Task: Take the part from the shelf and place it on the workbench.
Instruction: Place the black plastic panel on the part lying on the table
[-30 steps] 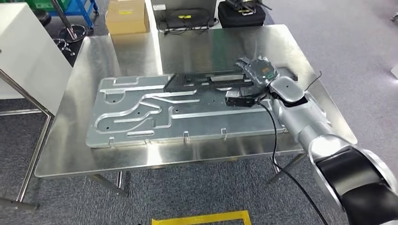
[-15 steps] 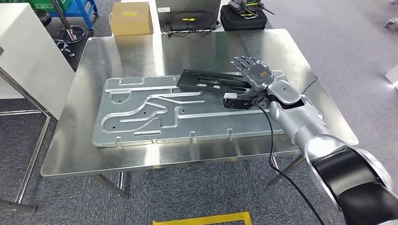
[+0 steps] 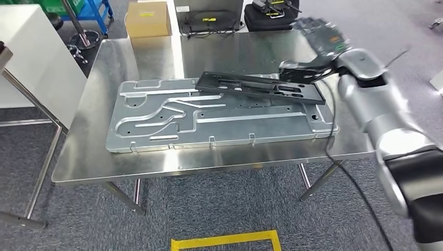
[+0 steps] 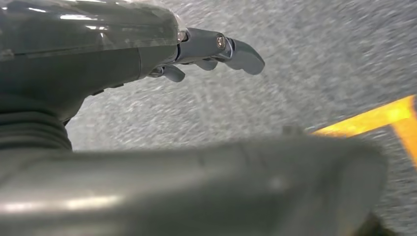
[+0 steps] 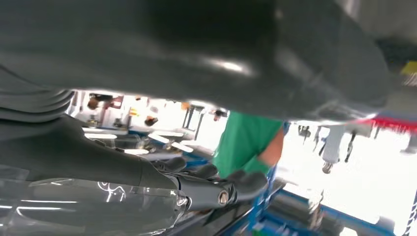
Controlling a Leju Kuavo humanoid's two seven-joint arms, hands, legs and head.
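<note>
Observation of right hand (image 3: 318, 42): raised above the far right edge of the workbench (image 3: 219, 52), blurred in the head view, fingers spread, nothing held. Confirmed in the right wrist view: fingers (image 5: 241, 182) loosely extended and bare, with a person in a green shirt (image 5: 248, 142) in the background beyond them. No contact visible between hand and part. Found the part (image 3: 256, 86), a long black frame, just below and beside the hand, lying across the far side of a large silver stamped panel (image 3: 209, 117) that rests flat on the bench. Cannot tell whether flat or slightly tilted on the panel ribs. Noted left hand (image 4: 216, 49) hanging over grey carpet near a yellow floor line (image 4: 388, 115), fingers loosely apart, nothing held. Farther out, behind the bench: cardboard box (image 3: 148, 18) and black case (image 3: 271, 13). Judged from this layout: pickup, carry and set-down done, part released on the bench, though on top of the panel rather than on bare steel. Left, at most: withdrawing the right arm and checking that the frame sits stable without sliding off the panel.
</note>
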